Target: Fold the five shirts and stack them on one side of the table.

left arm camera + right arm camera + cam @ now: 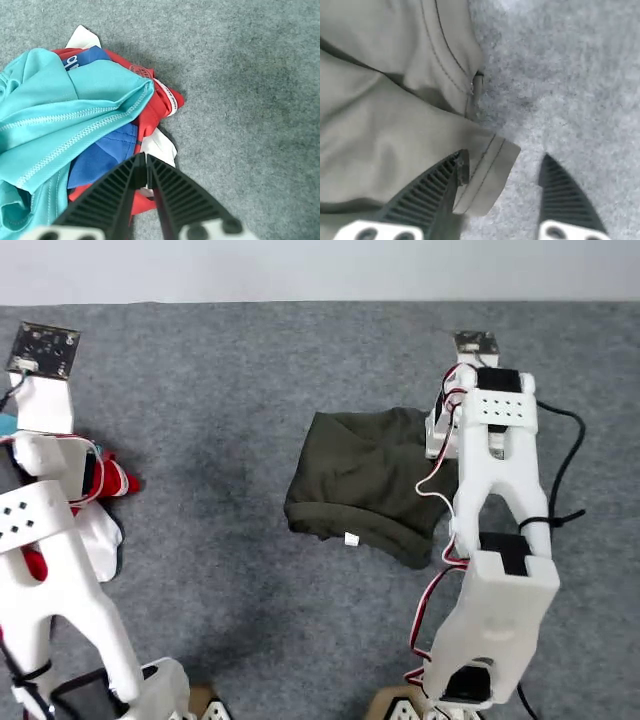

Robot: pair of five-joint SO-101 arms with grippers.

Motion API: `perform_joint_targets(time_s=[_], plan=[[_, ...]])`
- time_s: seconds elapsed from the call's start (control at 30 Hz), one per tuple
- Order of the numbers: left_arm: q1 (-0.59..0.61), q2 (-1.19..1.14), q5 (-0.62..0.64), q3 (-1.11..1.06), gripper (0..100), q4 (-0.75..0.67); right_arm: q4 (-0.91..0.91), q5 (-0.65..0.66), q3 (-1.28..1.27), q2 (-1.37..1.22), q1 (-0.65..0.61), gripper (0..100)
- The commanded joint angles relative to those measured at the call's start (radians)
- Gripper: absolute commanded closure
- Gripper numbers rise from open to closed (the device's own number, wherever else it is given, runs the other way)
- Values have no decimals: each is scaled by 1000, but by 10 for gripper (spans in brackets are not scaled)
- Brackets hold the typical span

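**Left arm** (55, 570) and **right arm** (500, 500): white moulded shells, each link broad and flat with rounded edges. Black servo blocks (505, 545) sit at the joints. Small dark screw holes (503, 408) dot the right arm's upper plate. Thin red and white wires (440, 490) loop beside the right arm, and a thicker black cable (560, 455) arcs along its outer side. A bare circuit board (45, 348) caps each wrist. The jaws are black with ribbed inner faces, mounted on white bases (365, 231) with round holes.
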State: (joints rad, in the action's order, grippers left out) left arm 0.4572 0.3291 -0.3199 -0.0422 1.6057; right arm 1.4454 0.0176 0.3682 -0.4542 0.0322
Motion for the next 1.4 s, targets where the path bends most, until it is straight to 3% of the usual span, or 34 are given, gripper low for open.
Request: perform_joint_targets(time_s=[0.0, 0.2, 0.67, 1.03, 1.37], plan=[[0, 25, -8, -2, 994, -25, 8, -25, 29, 79, -39, 739], [0, 25, -8, -4, 994, -25, 8, -28, 26, 31, -58, 749], [0, 25, -8, -5, 994, -25, 71, -20, 32, 2, -58, 988], [2, 25, -8, -5, 994, -25, 165, 44, 218, 131, -62, 988], [2, 25, -8, -5, 994, -18, -4, 118, 259, 136, -151, 988]])
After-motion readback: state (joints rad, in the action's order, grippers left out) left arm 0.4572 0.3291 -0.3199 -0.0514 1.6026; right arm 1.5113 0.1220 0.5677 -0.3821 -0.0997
